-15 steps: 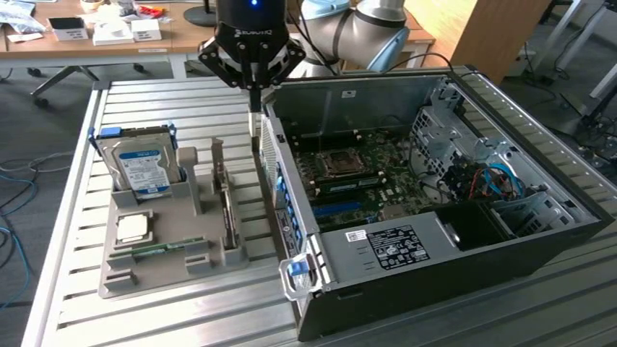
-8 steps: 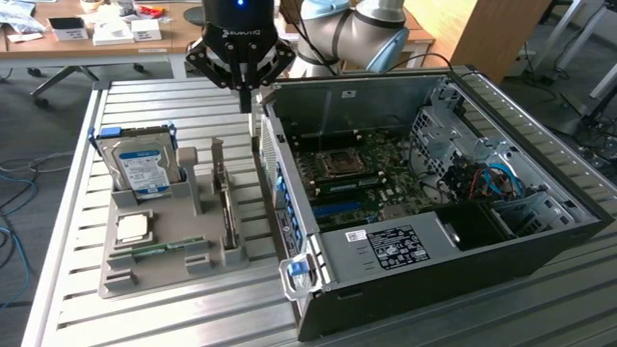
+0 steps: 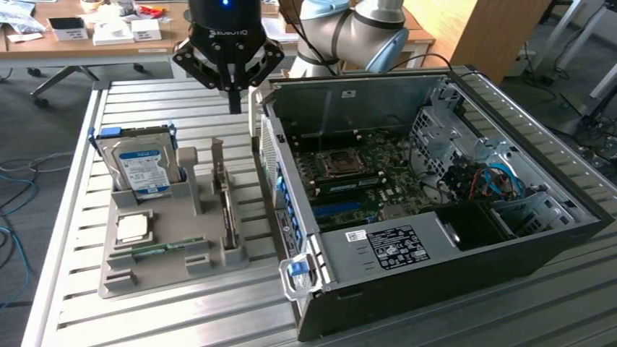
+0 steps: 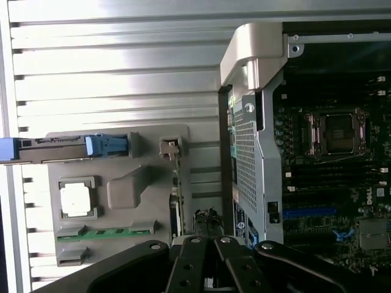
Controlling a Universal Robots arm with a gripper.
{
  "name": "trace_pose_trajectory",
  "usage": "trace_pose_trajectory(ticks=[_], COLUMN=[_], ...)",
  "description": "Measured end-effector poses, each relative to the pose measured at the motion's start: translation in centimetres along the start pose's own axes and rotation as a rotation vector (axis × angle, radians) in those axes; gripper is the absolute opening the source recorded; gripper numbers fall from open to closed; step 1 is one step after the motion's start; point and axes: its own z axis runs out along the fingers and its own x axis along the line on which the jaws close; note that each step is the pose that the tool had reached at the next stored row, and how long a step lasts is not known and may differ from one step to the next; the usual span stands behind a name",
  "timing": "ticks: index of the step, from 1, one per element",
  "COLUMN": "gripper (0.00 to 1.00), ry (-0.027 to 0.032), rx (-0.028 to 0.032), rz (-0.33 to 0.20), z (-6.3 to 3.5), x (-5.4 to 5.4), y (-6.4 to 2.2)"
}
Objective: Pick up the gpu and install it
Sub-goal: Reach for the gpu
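The gpu (image 3: 225, 196) is a thin dark card standing on edge in a slot of the grey holder tray (image 3: 183, 271), its metal bracket at the far end. In the wrist view the gpu (image 4: 175, 201) appears edge-on on the tray (image 4: 122, 137). My gripper (image 3: 234, 107) hangs above the slatted table beyond the tray's far end, next to the case's rear corner. It is shut, holds nothing, and is clear of the card. The gripper's (image 4: 211, 268) dark links meet in the wrist view.
An open computer case (image 3: 540, 246) lies on the exterior view's right with the motherboard (image 3: 362, 181) exposed. The tray also carries an upright hard drive (image 3: 143, 168), a processor (image 3: 132, 228) and a green memory stick (image 3: 159, 249). A desk with boxes stands behind.
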Motion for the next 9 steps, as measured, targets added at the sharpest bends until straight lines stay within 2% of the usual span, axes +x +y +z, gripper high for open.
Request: trace_pose_trajectory(ticks=[9], gripper=[0.11], ry=[0.0], rx=[-0.0001], rz=[0.0], z=[-0.03], x=[1.4], y=[-0.1])
